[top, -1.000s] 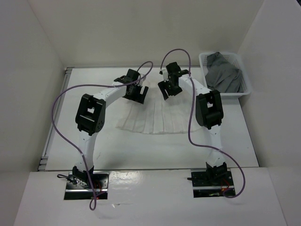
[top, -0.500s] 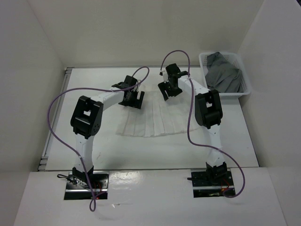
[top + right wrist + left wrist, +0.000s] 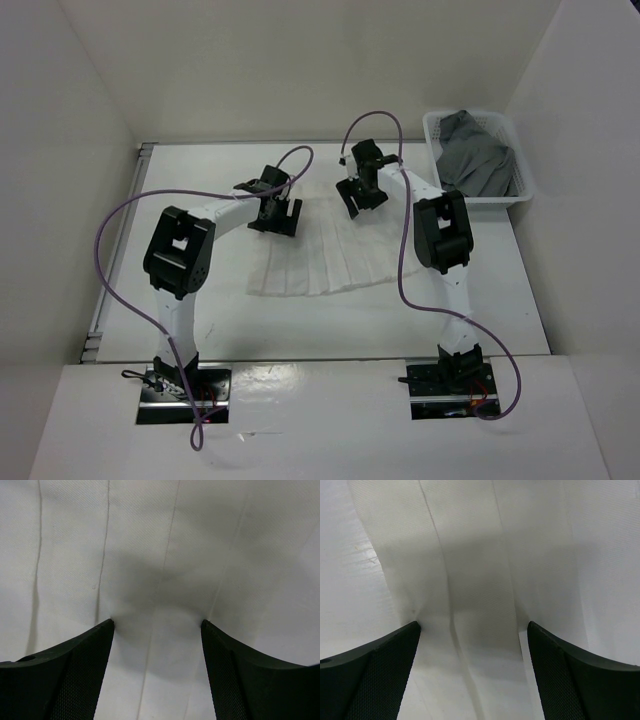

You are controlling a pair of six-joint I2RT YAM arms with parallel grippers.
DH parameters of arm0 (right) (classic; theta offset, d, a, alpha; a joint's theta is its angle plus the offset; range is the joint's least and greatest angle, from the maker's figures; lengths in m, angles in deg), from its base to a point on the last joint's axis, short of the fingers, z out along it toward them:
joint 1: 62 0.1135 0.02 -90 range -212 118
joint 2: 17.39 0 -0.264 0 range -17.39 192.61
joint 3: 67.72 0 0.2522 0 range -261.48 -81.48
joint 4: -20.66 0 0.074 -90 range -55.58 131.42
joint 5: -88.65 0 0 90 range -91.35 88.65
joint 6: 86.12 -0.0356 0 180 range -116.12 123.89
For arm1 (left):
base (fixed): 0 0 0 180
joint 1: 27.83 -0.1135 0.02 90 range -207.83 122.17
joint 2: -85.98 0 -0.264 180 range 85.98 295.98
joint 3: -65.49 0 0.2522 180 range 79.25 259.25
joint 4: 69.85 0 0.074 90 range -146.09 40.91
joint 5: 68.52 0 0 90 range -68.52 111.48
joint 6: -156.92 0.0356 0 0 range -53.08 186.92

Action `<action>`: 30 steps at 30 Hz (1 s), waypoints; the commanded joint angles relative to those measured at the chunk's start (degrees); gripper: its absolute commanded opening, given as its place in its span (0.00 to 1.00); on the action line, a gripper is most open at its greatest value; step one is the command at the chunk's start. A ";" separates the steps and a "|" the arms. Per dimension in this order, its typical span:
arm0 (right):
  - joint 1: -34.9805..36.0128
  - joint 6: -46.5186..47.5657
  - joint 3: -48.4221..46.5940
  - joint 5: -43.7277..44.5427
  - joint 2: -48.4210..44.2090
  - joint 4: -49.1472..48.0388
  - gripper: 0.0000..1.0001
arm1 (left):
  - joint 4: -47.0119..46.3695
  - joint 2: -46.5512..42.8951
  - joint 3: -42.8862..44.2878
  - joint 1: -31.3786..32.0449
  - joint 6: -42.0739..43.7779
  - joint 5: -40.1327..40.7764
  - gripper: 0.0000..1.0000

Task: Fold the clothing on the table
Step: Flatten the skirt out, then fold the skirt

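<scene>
The clothing [image 3: 320,265], white and finely pleated, lies flat on the table [image 3: 480,300] and flares toward the near side. My left gripper [image 3: 275,220] is down on its far left part. My right gripper [image 3: 358,200] is down on its far right part. In the left wrist view, the left gripper [image 3: 473,625] is open, both black fingertips [image 3: 410,635] touching the clothing [image 3: 480,555], with a pleat fold between them. In the right wrist view, the right gripper [image 3: 157,622] is open too, its fingertips [image 3: 102,632] pressing into the clothing [image 3: 160,540], which dimples slightly around them.
A white mesh basket [image 3: 430,125] at the far right holds a dark grey garment [image 3: 480,155]. A metal rail [image 3: 100,300] runs along the table's left edge. White walls enclose the table on three sides. Purple cables loop over both arms.
My left gripper has moved left and toward the near side, coming down on the clothing. The right gripper has shifted only slightly. The clothing's near hem sits a little closer to the arm bases.
</scene>
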 commanded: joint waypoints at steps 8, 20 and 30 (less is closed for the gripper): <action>2.07 0.06 3.11 -0.26 -5.26 -1.60 0.75 | 9.50 -1.51 -1.69 -0.20 -0.45 2.58 0.92; 2.07 2.00 -5.85 -1.41 -14.58 1.13 0.76 | 12.49 -6.89 20.29 -9.68 8.86 -12.07 0.99; -1.45 4.54 0.47 -2.64 -14.06 -0.54 0.69 | 10.12 9.00 25.37 -21.20 14.94 -39.41 0.83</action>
